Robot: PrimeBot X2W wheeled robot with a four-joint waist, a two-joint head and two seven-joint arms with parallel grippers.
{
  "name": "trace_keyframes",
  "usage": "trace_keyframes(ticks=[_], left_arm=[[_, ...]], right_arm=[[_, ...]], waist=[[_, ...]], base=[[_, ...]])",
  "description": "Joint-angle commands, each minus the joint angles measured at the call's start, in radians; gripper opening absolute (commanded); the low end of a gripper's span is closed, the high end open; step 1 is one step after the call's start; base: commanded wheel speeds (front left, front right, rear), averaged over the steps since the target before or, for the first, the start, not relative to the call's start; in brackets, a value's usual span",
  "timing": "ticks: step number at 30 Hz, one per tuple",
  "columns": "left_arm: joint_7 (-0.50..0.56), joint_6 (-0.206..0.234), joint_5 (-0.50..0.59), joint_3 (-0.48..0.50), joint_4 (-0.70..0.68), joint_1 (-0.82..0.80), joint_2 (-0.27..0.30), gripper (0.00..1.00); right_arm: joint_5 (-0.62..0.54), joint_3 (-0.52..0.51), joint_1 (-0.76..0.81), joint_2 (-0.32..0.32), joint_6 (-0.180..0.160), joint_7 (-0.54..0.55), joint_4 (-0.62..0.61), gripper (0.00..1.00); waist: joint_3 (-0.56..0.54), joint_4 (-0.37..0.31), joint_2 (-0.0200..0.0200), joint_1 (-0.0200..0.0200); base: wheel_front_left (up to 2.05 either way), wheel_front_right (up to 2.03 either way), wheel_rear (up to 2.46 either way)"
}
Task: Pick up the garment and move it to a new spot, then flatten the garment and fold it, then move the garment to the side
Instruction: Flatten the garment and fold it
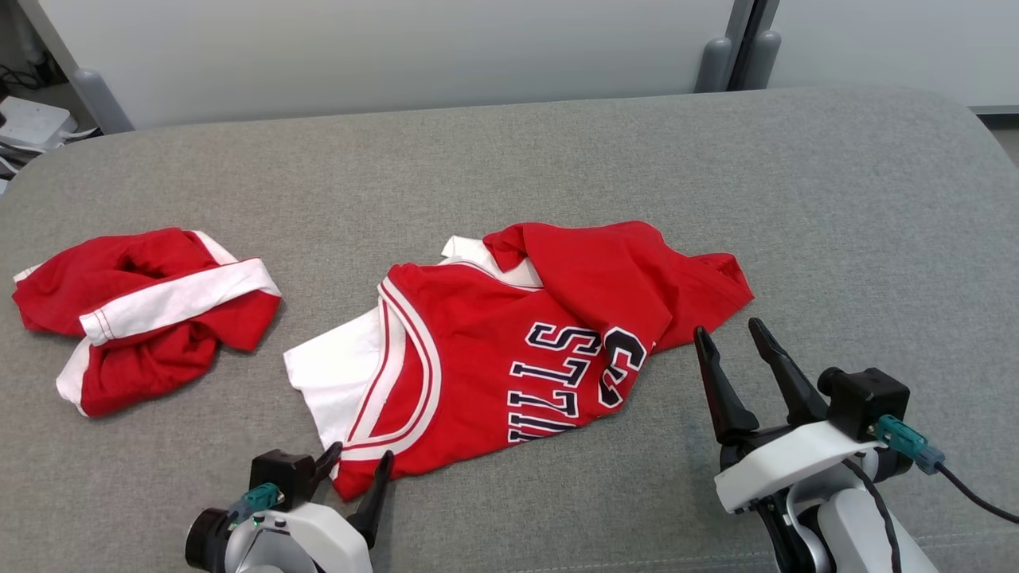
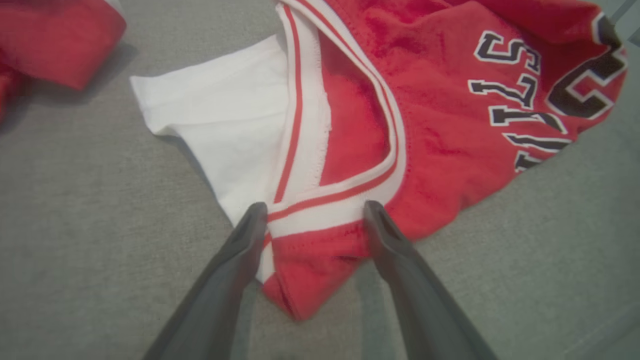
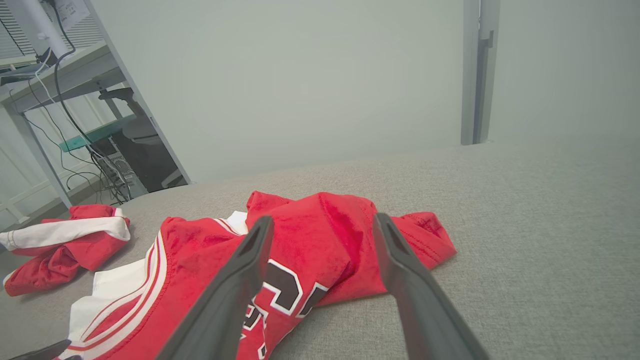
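Head view puts a second red-and-white garment [image 1: 143, 310] bunched at the far left of the grey worktop [image 1: 836, 239]; we leave it alone. Next comes our left hand [image 1: 360, 455], fingers spread wide, straddling the near corner of the red jersey [image 1: 509, 334] by its striped neckline and gripping nothing yet. The jersey lies mid-worktop, its far part folded over the lettering. Our right hand [image 1: 728, 328], also wide open, hovers just beside the jersey's right edge. We judge flattening is in hand: next, pinch the near corner with our left hand alone and lift it toward the back.
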Motion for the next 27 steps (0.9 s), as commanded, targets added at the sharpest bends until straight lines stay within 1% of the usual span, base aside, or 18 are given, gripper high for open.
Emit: trace_keyframes(ticks=[1, 2, 6, 9, 11, 17, 21, 24, 27], left_arm=[[-0.006, -0.007, -0.013, 0.014, -0.006, -0.033, 0.015, 0.09], [-0.006, -0.007, -0.018, 0.007, -0.004, -0.038, 0.016, 0.00], [-0.006, -0.007, -0.031, -0.016, -0.011, -0.057, 0.027, 0.00], [-0.006, -0.007, -0.034, -0.024, -0.058, -0.069, 0.041, 0.00], [-0.006, -0.007, -0.027, -0.019, -0.123, -0.078, 0.050, 0.00], [-0.006, -0.007, 0.024, 0.031, -0.407, -0.110, 0.066, 0.00], [-0.006, -0.007, 0.009, 0.058, -0.538, -0.141, 0.059, 0.00], [-0.006, -0.007, 0.012, 0.088, -0.565, -0.192, 0.064, 0.00], [-0.006, -0.001, 0.023, 0.116, -0.528, -0.257, 0.075, 0.00]], right_arm=[[0.001, 0.022, -0.016, 0.004, 0.001, -0.012, -0.023, 1.00], [0.001, 0.023, -0.017, 0.004, 0.001, -0.012, -0.024, 1.00], [0.001, 0.020, -0.017, 0.004, 0.001, -0.012, -0.026, 1.00], [-0.001, 0.013, -0.016, 0.004, 0.001, -0.012, -0.028, 1.00], [-0.002, 0.007, -0.015, 0.004, 0.001, -0.012, -0.030, 1.00], [0.002, -0.007, -0.011, 0.004, 0.001, -0.012, -0.034, 1.00], [0.007, -0.006, -0.010, 0.004, 0.001, -0.012, -0.031, 1.00], [0.014, 0.002, -0.011, 0.004, 0.001, -0.012, -0.031, 1.00], [0.026, 0.021, -0.015, 0.004, 0.001, -0.012, -0.035, 1.00]], waist=[[0.003, -0.005, 0.0000, 0.0000], [0.004, -0.007, 0.0000, 0.0000], [0.009, -0.011, 0.0000, 0.0000], [0.012, -0.010, 0.0000, 0.0000], [0.014, -0.008, 0.0000, 0.0000], [0.014, 0.007, 0.0000, 0.0000], [0.011, 0.013, 0.0000, 0.0000], [0.010, 0.008, 0.0000, 0.0000], [0.018, -0.017, 0.0000, 0.0000]], base=[[0.00, 0.00, 0.00], [0.00, 0.00, 0.00], [0.00, 0.00, 0.00], [0.00, 0.00, 0.00], [0.00, 0.00, 0.00], [0.00, 0.00, 0.00], [0.00, 0.00, 0.00], [0.00, 0.00, 0.00], [0.00, 0.00, 0.00]])
